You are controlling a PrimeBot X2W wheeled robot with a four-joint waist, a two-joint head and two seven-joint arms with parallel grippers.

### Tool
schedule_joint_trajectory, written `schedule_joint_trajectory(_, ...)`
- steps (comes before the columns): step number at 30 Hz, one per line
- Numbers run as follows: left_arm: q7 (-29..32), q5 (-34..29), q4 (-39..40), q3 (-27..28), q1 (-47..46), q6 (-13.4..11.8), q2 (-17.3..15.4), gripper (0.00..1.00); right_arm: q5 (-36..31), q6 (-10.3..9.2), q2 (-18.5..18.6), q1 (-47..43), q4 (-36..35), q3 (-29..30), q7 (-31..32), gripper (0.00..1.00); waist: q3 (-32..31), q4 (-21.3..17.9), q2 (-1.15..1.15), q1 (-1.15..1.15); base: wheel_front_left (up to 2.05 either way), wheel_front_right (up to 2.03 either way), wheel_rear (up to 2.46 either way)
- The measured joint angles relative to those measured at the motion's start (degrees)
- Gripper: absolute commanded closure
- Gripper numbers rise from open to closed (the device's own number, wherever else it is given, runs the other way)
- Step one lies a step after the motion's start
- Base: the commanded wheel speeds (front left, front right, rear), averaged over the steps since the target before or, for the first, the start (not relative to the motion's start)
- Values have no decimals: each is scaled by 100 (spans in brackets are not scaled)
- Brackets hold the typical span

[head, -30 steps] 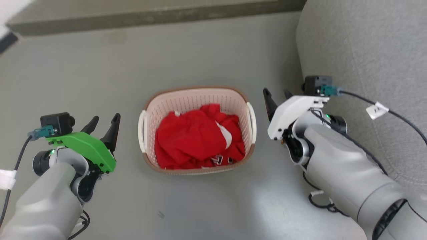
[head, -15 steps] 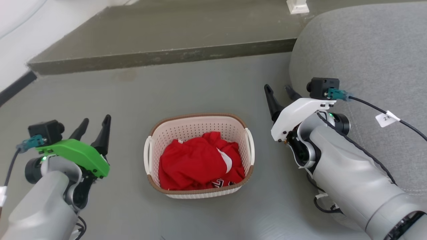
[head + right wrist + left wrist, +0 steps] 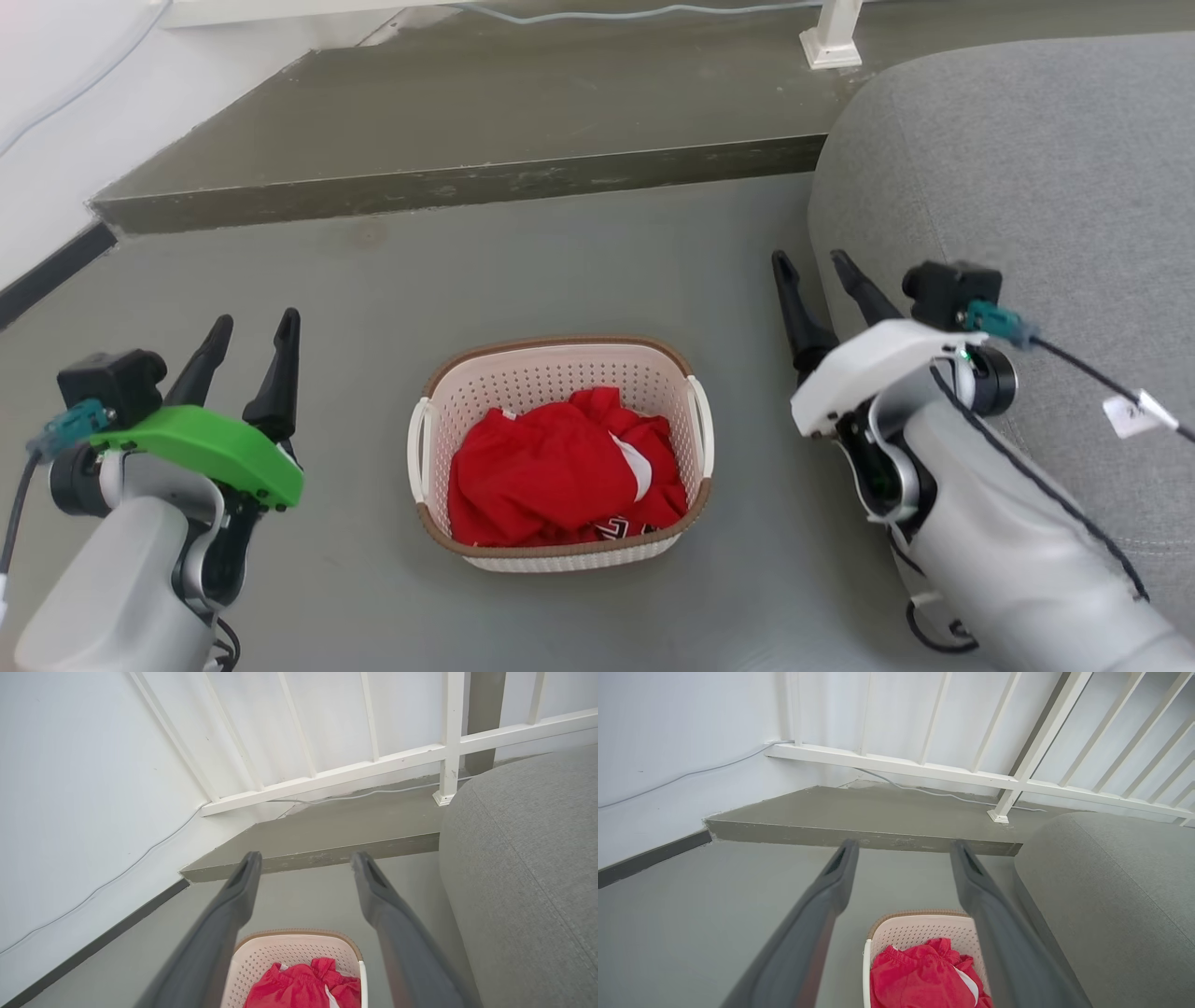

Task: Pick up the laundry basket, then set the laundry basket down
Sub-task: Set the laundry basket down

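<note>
In the head view, one small cream-white perforated plastic laundry basket (image 3: 560, 378) with a brown woven-look rim and two white loop handles sat on the grey floor (image 3: 560, 271). It was at three o'clock from the left gripper (image 3: 257, 319) and eight o'clock from the right gripper (image 3: 808, 256), touching neither. Both grippers were spread and empty. One crumpled red garment (image 3: 541, 476) lay inside. In each wrist view the basket lay at six o'clock.

The head view looks steeply down; both wrist views face forward, all sharing the laundry basket (image 3: 551, 378).
</note>
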State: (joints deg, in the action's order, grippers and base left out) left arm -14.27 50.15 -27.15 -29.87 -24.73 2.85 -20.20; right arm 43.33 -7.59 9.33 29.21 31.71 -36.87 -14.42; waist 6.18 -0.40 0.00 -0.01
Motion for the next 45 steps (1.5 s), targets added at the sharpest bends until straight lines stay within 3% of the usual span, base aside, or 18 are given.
schedule_joint_trajectory(9, -15, -568, 746, 903, 739, -241, 238, 0, -814, 0, -63, -761, -714, 983, -1, 0, -31, 25, 0, 0, 0, 0, 0)
schedule_joint_trajectory(21, -16, -1168, 1383, 1550, 1429, -287, 478, 0, -1511, 0, -285, -1593, -1291, 1472, -1, 0, -29, 84, 0, 0, 0, 0, 0)
schedule_joint_trajectory(45, -16, -1634, 1835, 2127, 2136, 103, 1024, 0, -2228, 0, -539, -2190, -1855, 1730, -1, 0, 10, 70, 0, 0, 0, 0, 0)
